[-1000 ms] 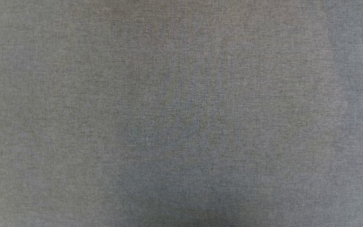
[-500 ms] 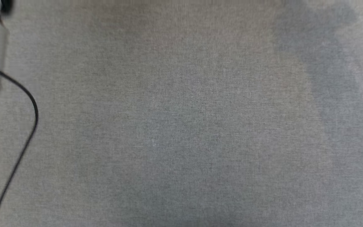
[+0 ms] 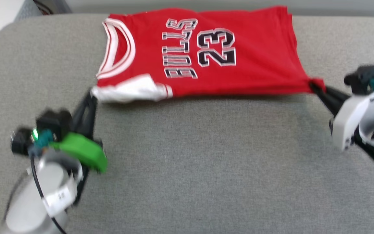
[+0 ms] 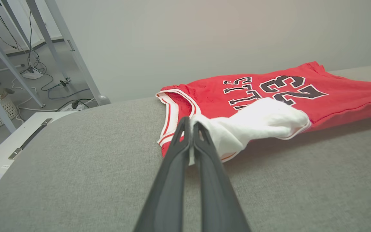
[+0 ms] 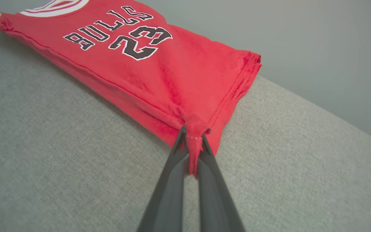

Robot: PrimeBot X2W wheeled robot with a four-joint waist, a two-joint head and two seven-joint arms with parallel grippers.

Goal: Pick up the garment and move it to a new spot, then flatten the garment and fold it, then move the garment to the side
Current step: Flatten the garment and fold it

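Note:
The garment is a red jersey with black lettering and a white sleeve. It lies stretched sideways near the far edge of the grey table, collar to the left. At its near-left corner my left gripper is shut on the white sleeve. The left wrist view has that gripper pinching white cloth of the garment. My right gripper is shut on the red hem corner at the near right. In the right wrist view the gripper clamps a bunched fold of the garment.
The grey table's far edge runs just behind the jersey. Off its left end stand a white shelf, metal legs and floor cables. A wide stretch of bare grey cloth lies between my arms and toward me.
The head camera has swung: earlier it saw bare grey cloth, then a pale forearm at the left. Now the jersey and both grippers are in the picture.

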